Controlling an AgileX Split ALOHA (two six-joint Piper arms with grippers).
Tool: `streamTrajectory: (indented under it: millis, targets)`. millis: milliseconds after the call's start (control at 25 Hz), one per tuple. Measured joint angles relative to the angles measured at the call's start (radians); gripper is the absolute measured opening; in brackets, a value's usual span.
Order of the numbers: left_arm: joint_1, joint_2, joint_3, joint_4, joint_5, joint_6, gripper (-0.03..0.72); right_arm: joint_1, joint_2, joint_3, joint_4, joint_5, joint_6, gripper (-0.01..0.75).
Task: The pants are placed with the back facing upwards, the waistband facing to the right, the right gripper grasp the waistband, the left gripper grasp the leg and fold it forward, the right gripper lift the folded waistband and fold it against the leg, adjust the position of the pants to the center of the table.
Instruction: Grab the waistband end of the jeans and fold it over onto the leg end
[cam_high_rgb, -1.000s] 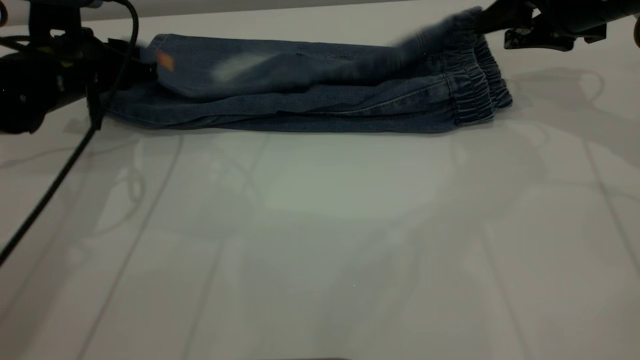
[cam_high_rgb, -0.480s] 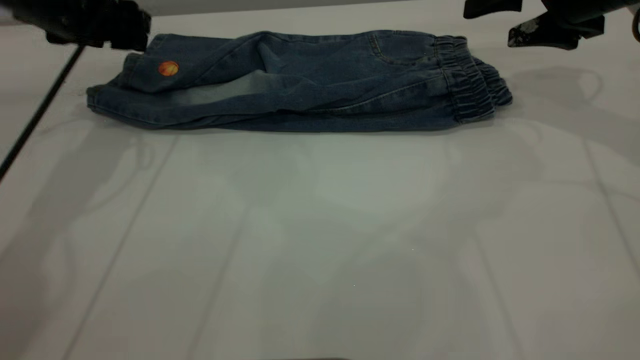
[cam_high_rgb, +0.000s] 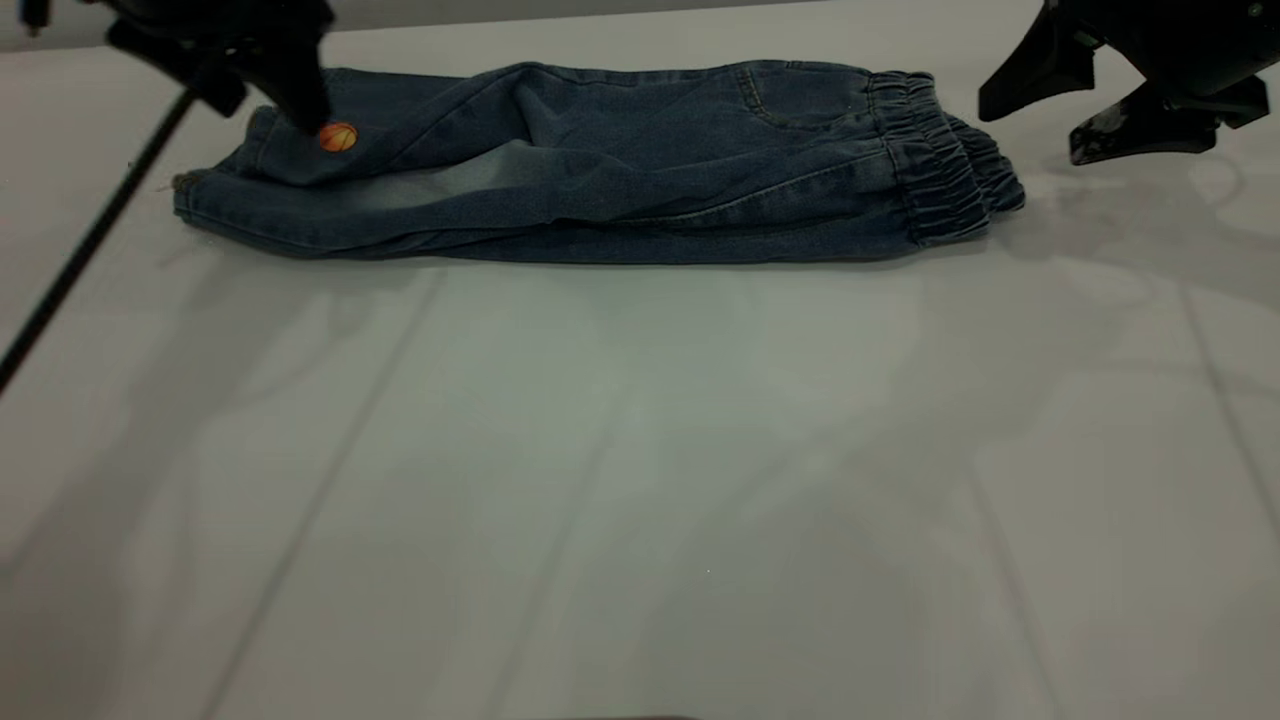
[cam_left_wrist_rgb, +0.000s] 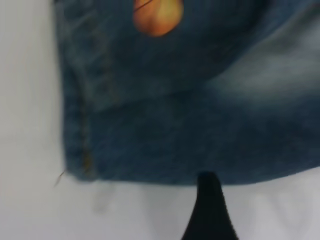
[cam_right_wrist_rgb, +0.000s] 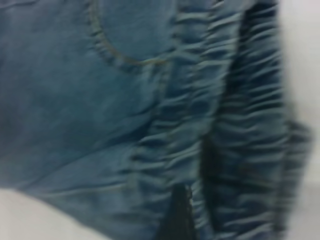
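Here, the near half of the table in front of you is bare pale surface crossed by faint seams and soft shadows. Farther back, the pants lie folded lengthwise into a long strip across the far part of the table, the gathered elastic waistband at the right end and the hems at the left. No brand, label or writing can be read on the denim; the only print you can see is a small orange basketball on the leg that lies on top, near its left end. A curved pocket seam shows just left of the waistband.

At the far left, the left gripper hangs over the hem end of that leg, one black finger pointing down just beside the basketball; whether it touches the cloth you cannot tell, nor whether its fingers are apart or together. Its long black cable slants down towards the near left. In the left wrist view one dark fingertip sits at the edge of the denim, the basketball beyond it.

At the far right, the right gripper hovers just beyond the waistband, clear of the cloth, its two fingers spread apart and holding nothing.
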Motion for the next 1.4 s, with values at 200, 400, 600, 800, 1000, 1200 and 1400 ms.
streamTrajectory:
  millis: [200, 400, 600, 800, 1000, 1200, 1400]
  targets:
    - [-0.067, 0.005, 0.000, -0.003, -0.078, 0.012, 0.489, 0.000, 0.034, -0.002, 0.061, -0.028, -0.092, 0.591]
    - [-0.116, 0.047, 0.000, -0.005, -0.168, -0.007, 0.489, 0.001, 0.081, -0.006, 0.171, -0.009, -0.229, 0.591]
    - [-0.137, 0.091, 0.000, -0.029, -0.245, -0.048, 0.489, 0.001, 0.087, -0.007, 0.229, 0.043, -0.333, 0.591]
    - [-0.150, 0.129, 0.000, -0.050, -0.306, -0.056, 0.489, 0.001, 0.088, -0.011, 0.246, 0.056, -0.379, 0.591]
    - [-0.164, 0.166, 0.000, -0.052, -0.324, -0.062, 0.489, 0.033, 0.088, -0.021, 0.256, 0.053, -0.413, 0.591]
    - [-0.165, 0.175, 0.000, -0.053, -0.331, -0.067, 0.489, 0.082, 0.088, -0.026, 0.264, -0.025, -0.441, 0.591]
    - [-0.165, 0.184, 0.000, -0.053, -0.342, -0.068, 0.489, 0.091, 0.101, -0.027, 0.276, -0.099, -0.443, 0.591]
